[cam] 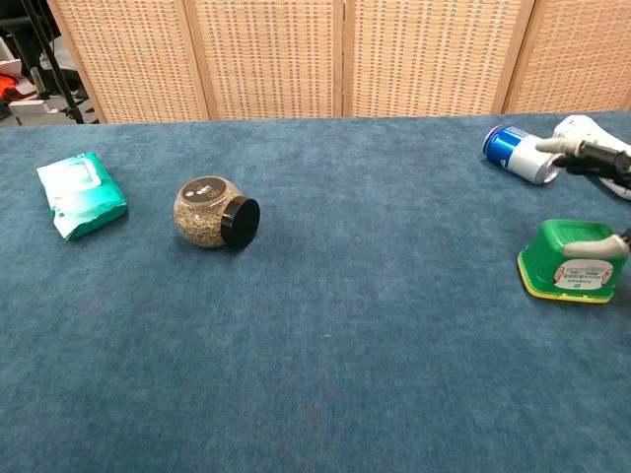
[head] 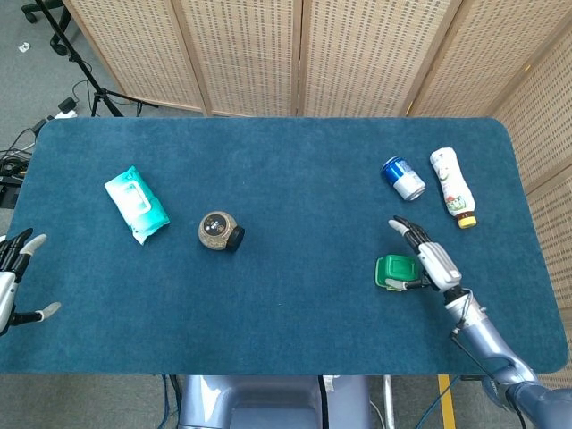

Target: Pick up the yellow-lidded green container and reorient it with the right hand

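Observation:
The green container [head: 393, 271] stands on the blue table [head: 286, 295] at the right, its yellow lid [cam: 562, 293] underneath against the cloth. My right hand [head: 433, 262] is just right of it, fingers [cam: 582, 150] stretched out and lifted off the container. Only the thumb [cam: 595, 246] still lies across its upper edge. In the head view my left hand [head: 13, 277] hovers off the table's left edge, fingers apart, holding nothing.
A blue can [head: 403, 178] and a white bottle [head: 452, 198] lie behind the right hand. A round jar with a black lid [head: 219, 231] and a teal wipes pack [head: 136, 203] lie on the left half. Wicker screens stand behind the table.

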Action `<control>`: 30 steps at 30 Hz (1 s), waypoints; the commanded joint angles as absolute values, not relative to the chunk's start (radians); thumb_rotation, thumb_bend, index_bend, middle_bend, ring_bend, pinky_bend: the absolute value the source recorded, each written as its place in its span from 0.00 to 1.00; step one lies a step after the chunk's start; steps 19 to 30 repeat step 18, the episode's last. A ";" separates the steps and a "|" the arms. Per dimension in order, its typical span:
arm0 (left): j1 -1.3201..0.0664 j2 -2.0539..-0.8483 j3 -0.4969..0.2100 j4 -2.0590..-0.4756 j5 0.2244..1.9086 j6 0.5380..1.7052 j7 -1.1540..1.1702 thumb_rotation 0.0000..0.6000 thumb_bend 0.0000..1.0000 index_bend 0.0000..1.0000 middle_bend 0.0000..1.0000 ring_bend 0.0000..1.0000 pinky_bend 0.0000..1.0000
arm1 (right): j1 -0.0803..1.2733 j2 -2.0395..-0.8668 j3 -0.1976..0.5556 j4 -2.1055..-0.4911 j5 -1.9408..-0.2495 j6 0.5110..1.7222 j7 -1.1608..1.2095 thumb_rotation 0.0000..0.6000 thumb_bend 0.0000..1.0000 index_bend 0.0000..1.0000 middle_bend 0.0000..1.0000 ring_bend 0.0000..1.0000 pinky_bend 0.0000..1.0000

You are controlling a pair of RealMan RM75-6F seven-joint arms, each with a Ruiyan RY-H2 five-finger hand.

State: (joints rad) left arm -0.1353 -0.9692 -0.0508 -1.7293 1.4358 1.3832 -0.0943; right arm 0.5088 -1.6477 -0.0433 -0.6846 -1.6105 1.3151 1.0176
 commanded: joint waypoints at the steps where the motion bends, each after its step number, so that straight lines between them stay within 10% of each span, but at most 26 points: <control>1: -0.133 -0.967 -0.050 -1.730 1.442 1.389 -0.100 1.00 0.00 0.00 0.00 0.00 0.00 | 0.485 -1.594 -0.036 -0.740 -1.628 1.394 0.999 1.00 0.13 0.00 0.00 0.00 0.00; 18: -0.101 -0.999 -0.065 -1.725 1.437 1.474 -0.024 1.00 0.00 0.00 0.00 0.00 0.00 | 0.265 -1.232 -0.009 -1.492 -1.450 1.545 0.152 1.00 0.00 0.00 0.00 0.00 0.00; 30: -0.101 -0.999 -0.065 -1.725 1.437 1.474 -0.024 1.00 0.00 0.00 0.00 0.00 0.00 | 0.265 -1.232 -0.009 -1.492 -1.450 1.545 0.152 1.00 0.00 0.00 0.00 0.00 0.00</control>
